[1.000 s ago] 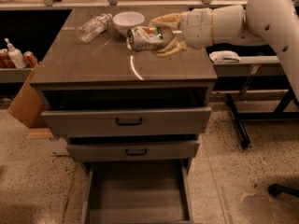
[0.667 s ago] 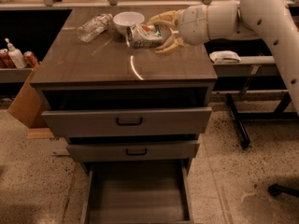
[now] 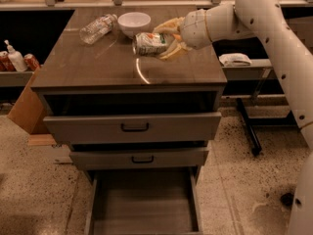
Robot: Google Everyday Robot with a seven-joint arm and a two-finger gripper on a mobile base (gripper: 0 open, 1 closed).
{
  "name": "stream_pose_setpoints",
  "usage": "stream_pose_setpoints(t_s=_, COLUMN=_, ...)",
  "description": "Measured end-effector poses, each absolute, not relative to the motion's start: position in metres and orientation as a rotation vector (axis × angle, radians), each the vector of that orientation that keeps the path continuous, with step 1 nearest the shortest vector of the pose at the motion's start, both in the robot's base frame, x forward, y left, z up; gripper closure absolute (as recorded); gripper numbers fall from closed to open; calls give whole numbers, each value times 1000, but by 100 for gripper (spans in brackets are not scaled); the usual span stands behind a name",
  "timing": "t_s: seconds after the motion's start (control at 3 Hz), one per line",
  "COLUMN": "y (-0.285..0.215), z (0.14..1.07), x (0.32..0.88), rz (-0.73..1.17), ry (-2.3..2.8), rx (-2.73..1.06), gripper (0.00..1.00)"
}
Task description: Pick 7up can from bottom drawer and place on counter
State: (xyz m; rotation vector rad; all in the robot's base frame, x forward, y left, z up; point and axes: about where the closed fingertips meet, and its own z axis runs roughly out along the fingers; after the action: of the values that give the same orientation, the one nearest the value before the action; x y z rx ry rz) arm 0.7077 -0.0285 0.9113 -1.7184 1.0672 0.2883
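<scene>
— One step left? The bottom drawer (image 3: 144, 207) stands open.
— Yes. The claw (image 3: 165, 41) is releasing the 7up can (image 3: 146, 43) sideways, low over the worktop (image 3: 98, 65) beside the bowl (image 3: 134, 22). Next, I judge: finish letting go.

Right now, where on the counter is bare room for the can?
The front half of the counter, between the 7up can and the front edge, is bare. The back is crowded: plastic bottle, white bowl, and the gripper at back right releasing the can.
</scene>
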Motion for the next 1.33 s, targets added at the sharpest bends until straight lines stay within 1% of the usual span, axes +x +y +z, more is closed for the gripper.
stream_pose_setpoints(t_s=0.33, y=-27, z=895, x=716, rz=308, ry=1135, rx=-1739, gripper=50)
stream_pose_setpoints(t_s=0.67, y=-26, z=883, x=719, rz=324, ry=1190, rx=-1755, gripper=28)
stream_pose_setpoints(t_s=1.0, y=-22, z=875, x=721, rz=340, ry=1225, rx=-1760, gripper=3)
stream_pose_setpoints(t_s=1.33, y=-19, z=872, x=722, rz=347, ry=1237, rx=-1761, gripper=0)
